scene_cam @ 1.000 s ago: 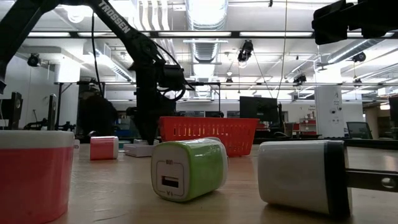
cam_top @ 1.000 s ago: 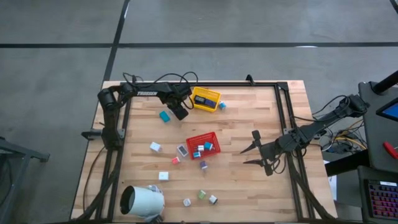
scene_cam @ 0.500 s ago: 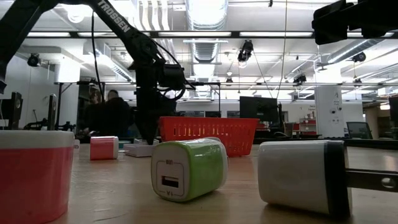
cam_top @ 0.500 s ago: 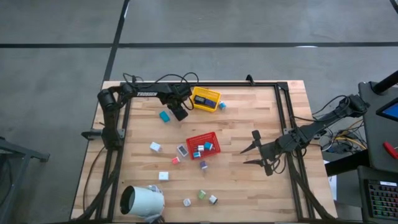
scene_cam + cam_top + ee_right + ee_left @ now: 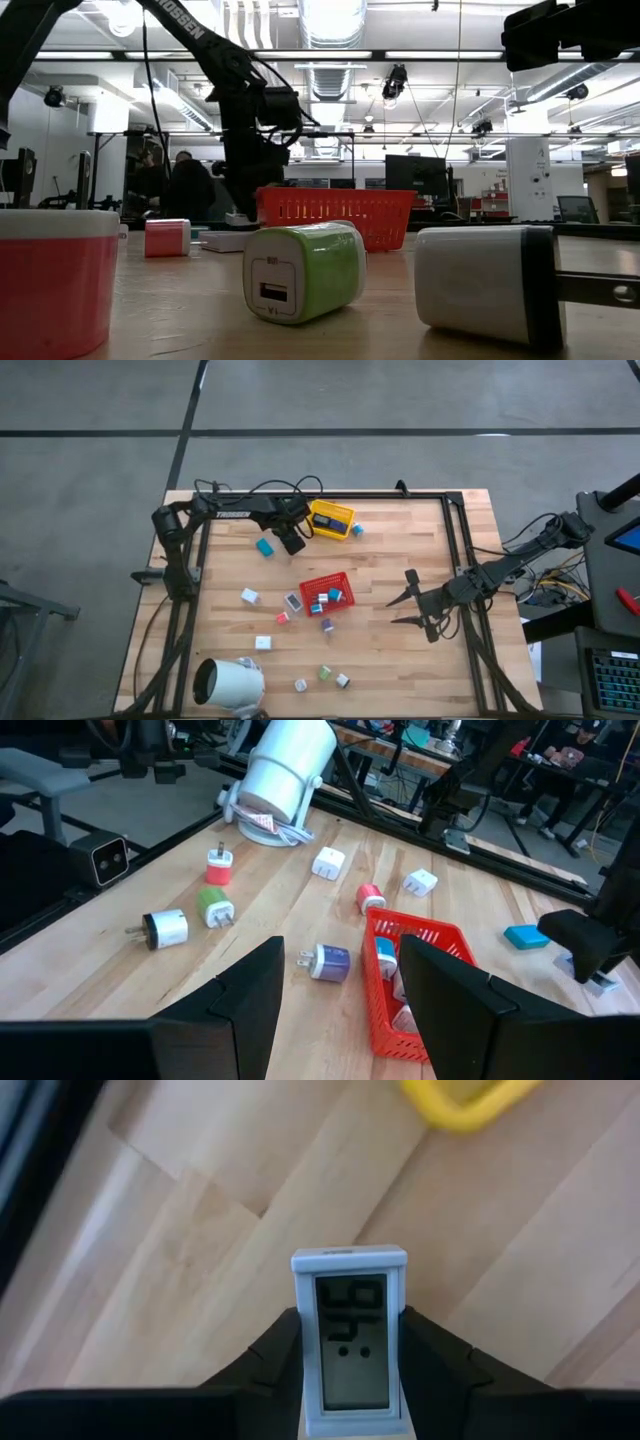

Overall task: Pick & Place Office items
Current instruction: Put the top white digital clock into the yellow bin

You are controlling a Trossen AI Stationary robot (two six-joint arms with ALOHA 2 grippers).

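Note:
My left gripper (image 5: 291, 544) stands at the table's far left, between a teal block (image 5: 264, 546) and the yellow tray (image 5: 331, 520). It is shut on a small white office item with a grey screen (image 5: 350, 1310). My right gripper (image 5: 408, 600) waits open at the table's right, holding nothing. The red tray (image 5: 341, 577) at the middle holds several small pieces. Loose pieces lie around it: white (image 5: 249, 596), pink (image 5: 283, 617), purple (image 5: 327, 625) and green (image 5: 324, 672). My left gripper pinches the white item by its two long sides (image 5: 300, 1342), one finger (image 5: 275, 1355) on each. The fingers come from above, pointing steeply down. The screen faces the wrist camera. The item hangs upright, a little above the wood in the low view.
A large white cylinder (image 5: 228, 682) lies at the near left corner. A teal piece (image 5: 357, 529) sits beside the yellow tray. The black frame rails (image 5: 455, 560) run along the table's sides. Bare wood lies between the red tray and my right gripper.
My left gripper has risen a little and drifted toward the yellow tray, still shut on the white item, which has gone with it. A person in the room behind has moved.

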